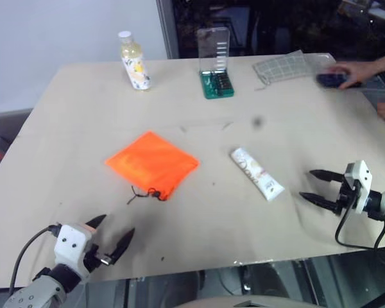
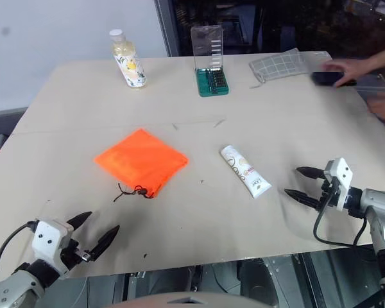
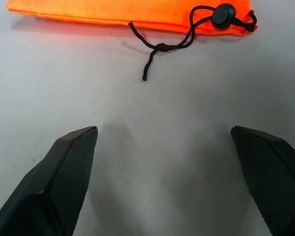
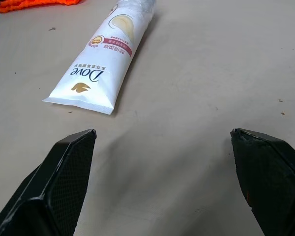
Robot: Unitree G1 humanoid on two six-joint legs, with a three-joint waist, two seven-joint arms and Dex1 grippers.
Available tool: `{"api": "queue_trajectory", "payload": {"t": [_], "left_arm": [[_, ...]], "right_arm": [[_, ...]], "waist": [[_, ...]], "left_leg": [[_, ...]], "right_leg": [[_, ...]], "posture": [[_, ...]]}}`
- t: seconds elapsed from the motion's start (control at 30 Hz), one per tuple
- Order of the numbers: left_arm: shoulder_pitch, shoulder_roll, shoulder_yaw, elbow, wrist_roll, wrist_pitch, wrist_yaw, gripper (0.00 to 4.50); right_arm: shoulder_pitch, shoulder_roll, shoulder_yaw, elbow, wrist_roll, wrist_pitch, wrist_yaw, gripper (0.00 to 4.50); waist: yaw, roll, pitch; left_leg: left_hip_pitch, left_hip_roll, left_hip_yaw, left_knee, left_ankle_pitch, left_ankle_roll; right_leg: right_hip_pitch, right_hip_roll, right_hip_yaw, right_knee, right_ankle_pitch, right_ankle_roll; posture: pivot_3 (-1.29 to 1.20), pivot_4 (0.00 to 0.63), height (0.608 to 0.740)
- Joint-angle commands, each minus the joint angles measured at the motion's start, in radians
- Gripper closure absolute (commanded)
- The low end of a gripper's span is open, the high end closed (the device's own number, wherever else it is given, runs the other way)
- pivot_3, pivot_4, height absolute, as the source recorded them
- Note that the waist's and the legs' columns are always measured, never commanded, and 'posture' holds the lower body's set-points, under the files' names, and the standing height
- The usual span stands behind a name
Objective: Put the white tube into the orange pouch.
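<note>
Both claws spread wide and empty. White tube (image 1: 256, 173) flat on the table (image 1: 295, 115), just ahead of the right claw (image 1: 322, 188), crimped end nearest. Orange pouch (image 1: 152, 162) ahead of the left claw (image 1: 110, 236), drawstring end facing it. Best to approach low, straddle the tube's narrow width, then clamp mid-body.

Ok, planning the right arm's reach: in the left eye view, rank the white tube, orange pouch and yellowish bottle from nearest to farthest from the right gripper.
From the open right gripper:
1. White tube, lying just to its left.
2. Orange pouch, mid-table, beyond the tube.
3. Yellowish bottle, standing at the far left of the table.
</note>
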Motion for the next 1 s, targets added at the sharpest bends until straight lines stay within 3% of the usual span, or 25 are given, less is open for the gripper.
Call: {"api": "queue_trajectory", "payload": {"t": [0.03,0.73,0.9,1.0], "left_arm": [[0.001,0.008,0.034,-0.019,-0.022,-0.016,-0.017,0.0],[-0.02,0.0,0.003,-0.097,-0.005,0.035,-0.003,0.0],[-0.08,0.005,-0.055,-0.208,0.062,0.093,0.068,0.0],[-0.205,0.002,-0.147,-0.309,0.1,0.25,0.167,0.0]], "right_arm": [[-0.003,-0.023,-0.039,-0.007,0.015,-0.013,0.024,0.07],[0.031,-0.012,-0.044,-0.012,0.024,-0.035,0.036,0.07],[0.081,-0.005,-0.024,-0.163,0.083,0.073,0.037,0.07],[0.116,0.01,0.006,-0.333,0.144,0.171,0.014,0.07]], "waist": [[0.0,0.0,0.0],[0.0,0.0,0.0],[0.002,0.0,0.0],[0.002,0.0,0.0]], "left_leg": [[0.0,0.0,0.0,0.0,0.0,0.0],[0.0,0.0,0.0,0.0,0.0,0.0],[0.0,0.0,-0.001,0.001,0.0,0.0],[0.0,0.0,-0.001,0.001,0.0,0.0]], "right_leg": [[0.0,0.0,0.0,0.0,0.0,0.0],[0.0,0.0,0.0,0.0,0.0,0.0],[0.0,0.0,0.0,0.0,0.002,0.003],[0.0,0.0,0.0,0.0,0.002,0.003]], "posture": [[0.0,0.15,0.74],[0.0,0.15,0.74],[0.0,0.15,0.74],[0.0,0.15,0.74]]}}
